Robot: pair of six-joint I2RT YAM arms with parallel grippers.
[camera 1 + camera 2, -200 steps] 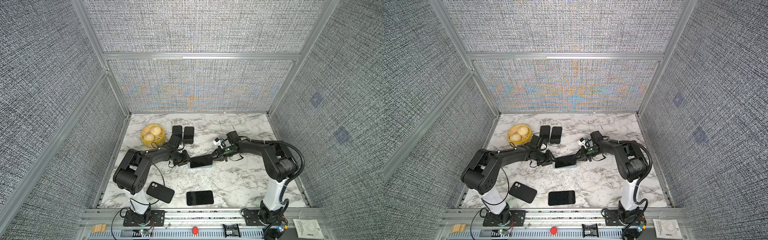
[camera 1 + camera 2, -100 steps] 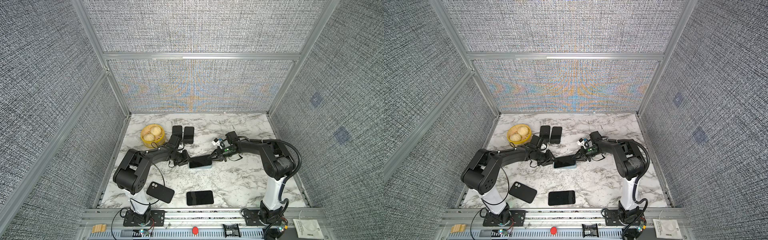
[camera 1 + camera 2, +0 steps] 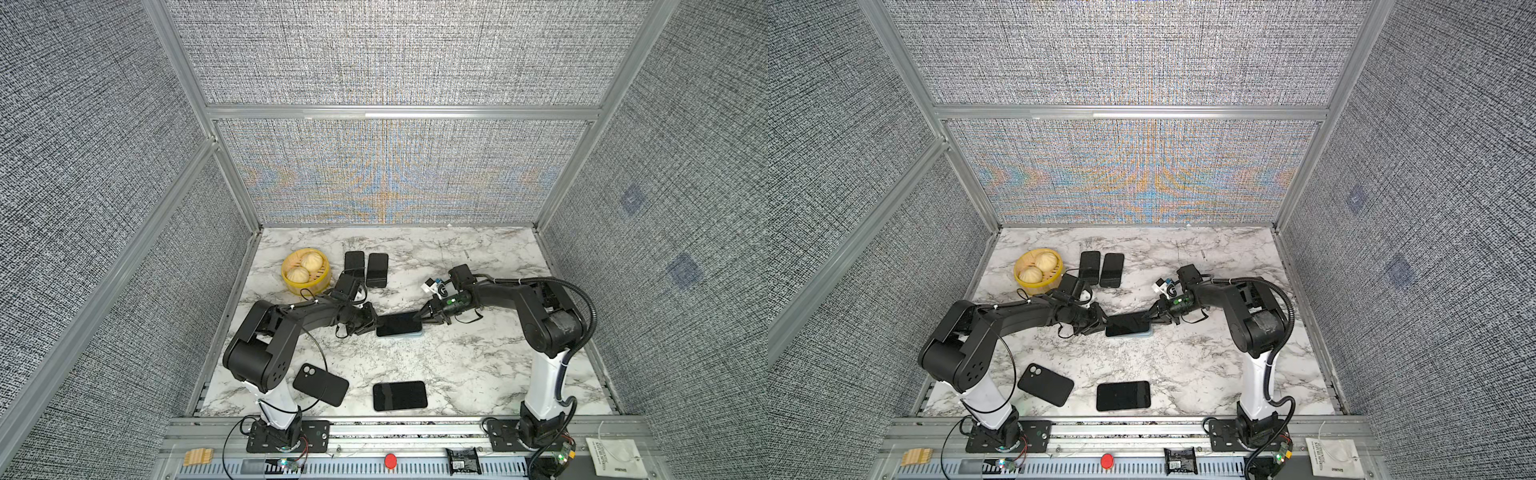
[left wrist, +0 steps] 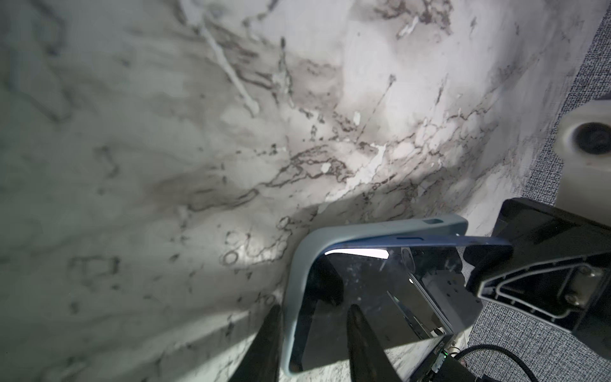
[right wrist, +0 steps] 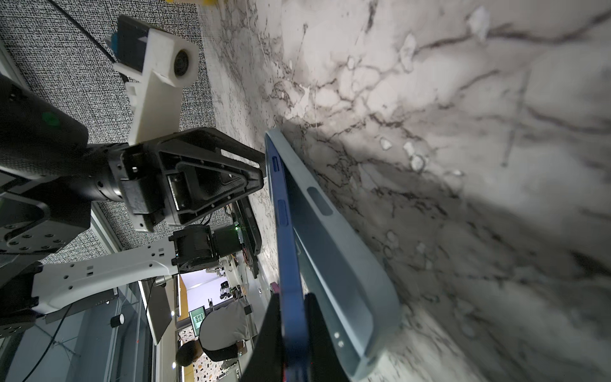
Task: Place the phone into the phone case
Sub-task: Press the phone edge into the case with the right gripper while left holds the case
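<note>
Phone [image 5: 289, 231], blue-edged, is seen tilted over the pale phone case [image 5: 340, 264] lying on the marble table [image 3: 457, 365]: the end by the left gripper [image 4: 314, 311] is tucked in, the other end raised. The raised end is clamped in the right gripper [image 5: 292, 299]. The case's end is straddled by the left jaws, which stand apart; whether it is pinched cannot be told. For a clean fit, the raised end is best lowered squarely between the case walls, the case being held down, then pressed at the corners.
</note>
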